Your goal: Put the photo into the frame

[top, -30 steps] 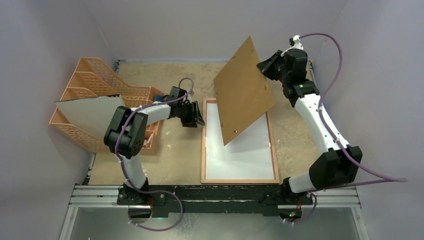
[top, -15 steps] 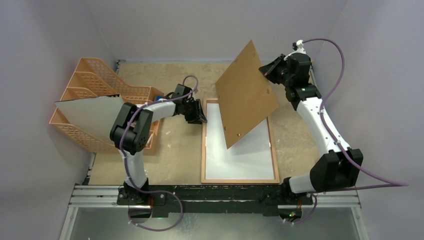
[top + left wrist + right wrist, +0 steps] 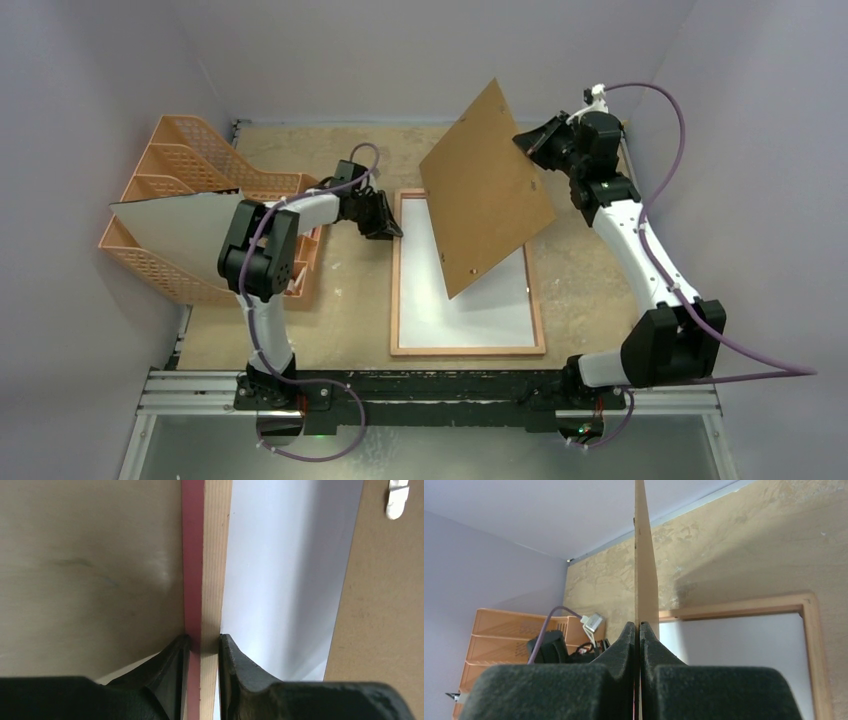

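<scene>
Two hands were clenched: left hand point(image 3: 390, 228) pinched the frame point(image 3: 467, 351) at its upper-left rim, right hand point(image 3: 523, 144) held the board point(image 3: 485, 190) aloft; it needed lowering squarely.

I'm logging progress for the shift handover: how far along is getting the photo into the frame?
Partly done, apparently: a white sheet, likely the photo reverse-up, lies inside the face-down frame. In hand: the left gripper pinches the frame's left rail, and the right gripper holds the brown backing board tilted above it. Left: lay the board onto the frame and secure it.
</scene>
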### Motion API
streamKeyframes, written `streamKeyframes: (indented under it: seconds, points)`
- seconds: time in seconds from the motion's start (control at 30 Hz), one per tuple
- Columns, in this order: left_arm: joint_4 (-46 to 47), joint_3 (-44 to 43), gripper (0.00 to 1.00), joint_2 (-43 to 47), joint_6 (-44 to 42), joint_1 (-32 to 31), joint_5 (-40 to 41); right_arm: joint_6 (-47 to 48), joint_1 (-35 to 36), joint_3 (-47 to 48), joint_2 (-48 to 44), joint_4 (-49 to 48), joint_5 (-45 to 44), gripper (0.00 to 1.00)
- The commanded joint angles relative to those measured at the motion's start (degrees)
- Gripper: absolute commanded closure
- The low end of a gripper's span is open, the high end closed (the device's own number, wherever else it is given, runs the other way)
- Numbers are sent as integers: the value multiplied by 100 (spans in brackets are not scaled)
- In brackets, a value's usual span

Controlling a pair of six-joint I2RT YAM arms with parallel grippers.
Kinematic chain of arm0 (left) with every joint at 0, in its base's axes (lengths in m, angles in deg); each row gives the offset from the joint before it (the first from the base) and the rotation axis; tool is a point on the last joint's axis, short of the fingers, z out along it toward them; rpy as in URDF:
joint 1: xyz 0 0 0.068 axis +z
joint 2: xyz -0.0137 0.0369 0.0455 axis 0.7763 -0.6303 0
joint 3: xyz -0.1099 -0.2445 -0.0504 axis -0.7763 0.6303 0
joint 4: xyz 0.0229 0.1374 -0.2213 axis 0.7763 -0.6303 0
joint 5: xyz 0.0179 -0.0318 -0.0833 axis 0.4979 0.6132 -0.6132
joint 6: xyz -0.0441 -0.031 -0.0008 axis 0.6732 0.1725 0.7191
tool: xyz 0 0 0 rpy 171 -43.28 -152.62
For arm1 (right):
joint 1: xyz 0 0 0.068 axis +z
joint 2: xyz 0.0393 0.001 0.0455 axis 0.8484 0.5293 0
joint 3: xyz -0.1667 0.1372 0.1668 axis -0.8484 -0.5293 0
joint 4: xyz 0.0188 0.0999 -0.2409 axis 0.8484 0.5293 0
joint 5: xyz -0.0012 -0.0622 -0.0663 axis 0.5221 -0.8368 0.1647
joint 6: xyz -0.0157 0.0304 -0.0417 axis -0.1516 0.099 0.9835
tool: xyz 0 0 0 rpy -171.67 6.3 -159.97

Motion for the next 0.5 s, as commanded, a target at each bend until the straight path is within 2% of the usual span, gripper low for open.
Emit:
streamKeyframes:
  seconds: [0.0,0.17,0.3,0.37,0.47]
  points:
    - [-448,85,78,-356,-232,652,951,-475,-25,-177,-391,-910,424,100]
    - [-490,-2,78,-300,-217,927,863,-814,-26,-590,-442,-1450,697,100]
    - [-584,-148,74,-187,-187,981,775,-1203,-26,-974,-482,-1986,938,100]
    - [-648,-230,71,-96,-182,987,779,-1428,-24,-1185,-503,-2268,991,100]
    - [-809,-374,59,39,-174,987,849,-1722,-25,-1491,-530,-2695,957,100]
